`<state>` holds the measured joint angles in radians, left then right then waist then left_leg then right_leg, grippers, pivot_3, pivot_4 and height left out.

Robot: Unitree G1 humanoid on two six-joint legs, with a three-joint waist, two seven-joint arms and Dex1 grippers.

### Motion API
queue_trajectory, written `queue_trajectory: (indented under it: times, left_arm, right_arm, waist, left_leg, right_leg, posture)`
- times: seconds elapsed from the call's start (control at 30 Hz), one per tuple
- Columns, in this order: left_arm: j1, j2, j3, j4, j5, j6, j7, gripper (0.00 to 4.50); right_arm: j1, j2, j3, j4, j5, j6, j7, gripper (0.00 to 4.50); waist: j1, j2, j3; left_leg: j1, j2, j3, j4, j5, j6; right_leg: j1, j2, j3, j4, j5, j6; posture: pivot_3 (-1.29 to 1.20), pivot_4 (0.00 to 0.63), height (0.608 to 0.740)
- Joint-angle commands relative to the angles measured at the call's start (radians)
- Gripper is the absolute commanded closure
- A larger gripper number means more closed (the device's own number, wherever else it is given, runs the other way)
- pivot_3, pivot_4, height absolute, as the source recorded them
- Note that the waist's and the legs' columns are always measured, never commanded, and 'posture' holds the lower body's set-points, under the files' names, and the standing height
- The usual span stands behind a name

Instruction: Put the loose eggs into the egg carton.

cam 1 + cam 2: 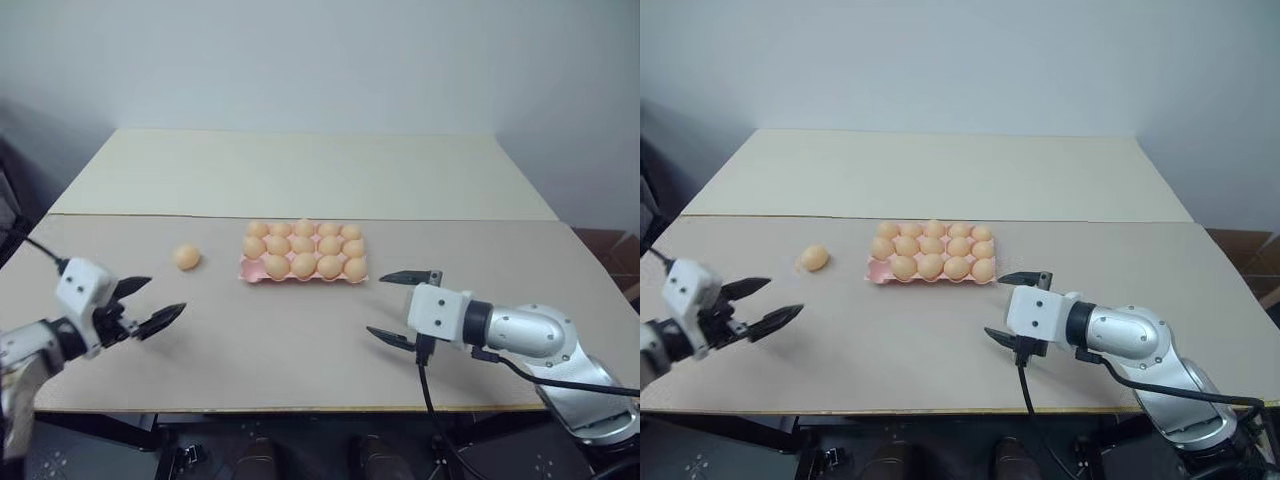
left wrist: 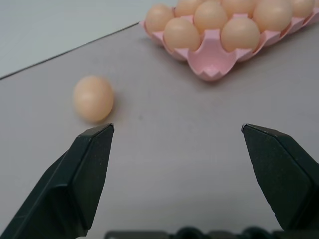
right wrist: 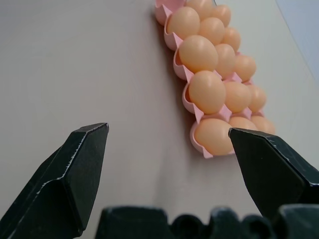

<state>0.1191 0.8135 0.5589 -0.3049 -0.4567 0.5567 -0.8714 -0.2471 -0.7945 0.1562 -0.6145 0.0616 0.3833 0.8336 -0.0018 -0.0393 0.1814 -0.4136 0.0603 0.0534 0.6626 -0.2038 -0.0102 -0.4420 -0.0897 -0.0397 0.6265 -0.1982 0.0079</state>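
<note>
Grippers frame the scene from either side of a grey-brown table (image 1: 300, 340), with the eggs between them. Farthest to the left, the left gripper (image 1: 150, 303) hangs just above the near part of the table, its two black fingers spread wide apart with nothing between them, pointing toward the middle of the table. A little farther from the robot and to the right of those fingers lies one loose egg (image 1: 187, 257), light orange-tan, resting on its side on the bare table; in the left wrist view the same egg sits just beyond one finger, apart from it. Right of the egg, with a clear gap of table between, stands the pink egg carton (image 1: 303, 272), a lidless tray set square to the table's near edge. Its cups are nearly all filled with eggs of the same colour; the left wrist view shows one empty cup (image 2: 211, 54) at the near corner on the carton's left end. Right of the carton and nearer the robot, the right gripper (image 1: 402, 307) hovers over the table, its fingers also spread wide and holding nothing, pointing toward the left. In the right wrist view the carton's near row of eggs lies just beyond one fingertip, not touching it. Behind all this a paler table (image 1: 300, 170) adjoins the first.
</note>
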Motion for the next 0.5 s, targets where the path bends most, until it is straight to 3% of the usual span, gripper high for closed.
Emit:
queue_trajectory:
  times: [0.03, 0.37, 0.5]
  left_arm:
    - [0.061, 0.014, 0.129, -0.093, -0.017, 0.071, 0.055, 0.02]
    - [0.071, 0.001, 0.146, -0.143, -0.044, 0.129, 0.127, 0.02]
    - [-0.061, -0.032, 0.066, -0.055, -0.030, 0.096, 0.200, 0.02]
  right_arm:
    - [-0.040, 0.002, 0.002, 0.014, 0.003, -0.051, 0.022, 0.00]
    - [-0.071, 0.015, 0.017, 0.062, -0.003, -0.093, 0.041, 0.00]
    - [-0.072, 0.022, 0.020, 0.060, -0.004, -0.089, 0.038, 0.00]
  waist:
    - [0.004, 0.000, 0.000]
    - [0.013, 0.000, 0.000]
    - [0.017, 0.000, 0.000]
  left_leg:
    - [0.000, 0.000, 0.000, 0.000, 0.000, 0.000]
    - [-0.001, -0.001, 0.000, 0.000, 0.000, 0.000]
    - [-0.001, 0.000, 0.000, 0.000, 0.000, 0.000]
  right_leg:
    - [0.000, 0.000, 0.000, 0.000, 0.000, 0.000]
    - [-0.001, 0.000, 0.000, 0.000, 0.000, 0.000]
    - [0.000, 0.001, 0.000, 0.000, 0.000, 0.000]
  posture:
    - [0.00, 0.150, 0.740]
    - [0.00, 0.150, 0.740]
    - [0.00, 0.150, 0.740]
